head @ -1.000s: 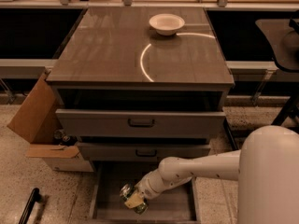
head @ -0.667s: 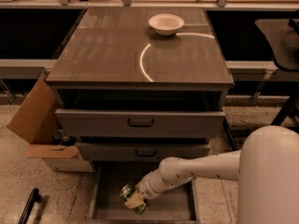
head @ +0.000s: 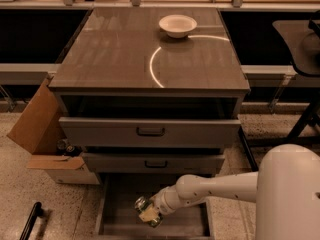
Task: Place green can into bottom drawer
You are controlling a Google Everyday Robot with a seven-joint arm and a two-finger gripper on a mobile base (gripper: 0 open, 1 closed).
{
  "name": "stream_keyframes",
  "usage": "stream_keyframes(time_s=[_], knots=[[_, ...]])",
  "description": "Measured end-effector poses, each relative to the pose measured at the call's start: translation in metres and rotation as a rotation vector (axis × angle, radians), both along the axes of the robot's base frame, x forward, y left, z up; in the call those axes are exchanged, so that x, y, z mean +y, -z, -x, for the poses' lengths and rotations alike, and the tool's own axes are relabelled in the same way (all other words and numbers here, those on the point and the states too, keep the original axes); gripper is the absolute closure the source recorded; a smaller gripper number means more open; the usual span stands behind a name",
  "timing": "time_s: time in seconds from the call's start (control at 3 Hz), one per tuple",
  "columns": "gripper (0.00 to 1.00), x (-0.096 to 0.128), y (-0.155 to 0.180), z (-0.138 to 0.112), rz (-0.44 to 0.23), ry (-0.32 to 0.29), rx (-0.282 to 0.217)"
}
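Note:
The bottom drawer (head: 122, 219) is pulled out at the foot of the grey cabinet, a shallow grey tray. My gripper (head: 148, 212) reaches from the right on a white arm and is inside the drawer, just above its floor. It is shut on the green can (head: 147, 213), which lies tilted between the fingers with a silver end showing at the upper left.
A white bowl (head: 177, 25) sits on the cabinet top (head: 115, 54). The two upper drawers (head: 150, 132) stand partly open above the bottom one. An open cardboard box (head: 40, 134) stands left of the cabinet. A dark bar (head: 31, 220) lies on the floor at lower left.

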State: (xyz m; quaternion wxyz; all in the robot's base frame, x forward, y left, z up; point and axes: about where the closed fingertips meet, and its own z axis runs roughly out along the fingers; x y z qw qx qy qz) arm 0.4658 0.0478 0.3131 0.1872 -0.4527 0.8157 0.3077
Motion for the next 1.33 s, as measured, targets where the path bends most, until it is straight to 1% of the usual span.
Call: stream_keyframes(time_s=[0.33, 0.67, 1.0, 1.33], knots=[[1.00, -0.003, 0.029, -0.013, -0.043, 0.010, 0.004], [0.81, -0.004, 0.056, -0.025, -0.080, 0.010, 0.039], [0.58, -0.003, 0.077, -0.031, -0.080, 0.008, 0.073], [0.27, 0.000, 0.094, -0.036, -0.041, 0.006, 0.103]])
